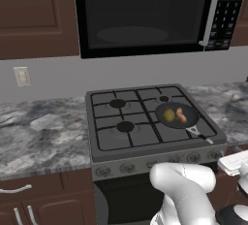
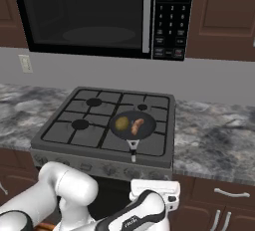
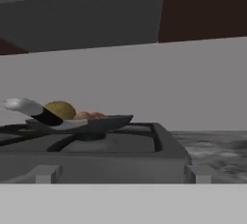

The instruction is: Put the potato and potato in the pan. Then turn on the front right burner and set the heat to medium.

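The small dark pan (image 1: 190,118) (image 2: 130,132) sits on the stove's front right burner, its metal-tipped handle (image 1: 202,135) (image 2: 133,151) pointing toward the stove front. Both potatoes lie inside it: the round olive-yellow one (image 1: 168,115) (image 2: 122,122) (image 3: 59,109) on the left, the elongated orange-brown one (image 1: 181,116) (image 2: 137,124) (image 3: 89,115) on the right. My gripper's white hand (image 2: 153,189) (image 1: 234,161) hangs low in front of the stove, below the counter edge and level with the knob row (image 2: 109,168). It looks across the stove top at the pan (image 3: 96,122) and holds nothing. Its fingertips show in the hand view.
The stove (image 1: 145,139) has a front panel with several knobs (image 1: 160,163); two knobs (image 3: 47,173) (image 3: 198,173) show close to the hand. A microwave (image 1: 145,13) hangs above. Marble counters (image 1: 43,132) (image 2: 214,140) flank the stove, with brown cabinets (image 2: 219,210) below.
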Controlling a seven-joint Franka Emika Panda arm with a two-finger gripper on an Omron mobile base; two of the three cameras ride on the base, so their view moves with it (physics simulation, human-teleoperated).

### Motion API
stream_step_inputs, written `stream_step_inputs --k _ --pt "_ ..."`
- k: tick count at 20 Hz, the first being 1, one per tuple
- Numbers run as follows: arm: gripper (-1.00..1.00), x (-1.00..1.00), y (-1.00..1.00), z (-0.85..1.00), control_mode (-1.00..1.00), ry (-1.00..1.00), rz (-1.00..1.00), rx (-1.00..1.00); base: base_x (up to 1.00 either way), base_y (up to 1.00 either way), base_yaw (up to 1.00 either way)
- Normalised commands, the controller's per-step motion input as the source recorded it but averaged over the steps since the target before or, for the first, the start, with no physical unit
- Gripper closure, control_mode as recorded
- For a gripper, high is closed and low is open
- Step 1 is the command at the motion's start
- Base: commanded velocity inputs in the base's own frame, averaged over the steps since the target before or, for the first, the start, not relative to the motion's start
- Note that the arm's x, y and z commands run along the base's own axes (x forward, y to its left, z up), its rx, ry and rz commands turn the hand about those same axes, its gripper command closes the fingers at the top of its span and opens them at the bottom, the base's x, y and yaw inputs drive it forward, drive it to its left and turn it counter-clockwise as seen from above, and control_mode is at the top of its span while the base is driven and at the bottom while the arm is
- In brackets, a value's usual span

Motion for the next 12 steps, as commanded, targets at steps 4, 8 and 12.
stream_step_inputs --k 4,8,12 --pt "-1.0 0.0 -0.01 -0.46 -1.0 0.0 -0.11 0.0 0.0 0.0 0.0" --pt "-1.0 0.11 0.0 -0.43 -1.0 0.01 -0.06 -0.02 0.0 0.0 0.0" --pt "-1.0 0.09 -0.12 -0.22 -1.0 0.13 -0.01 -0.06 0.0 0.0 0.0"
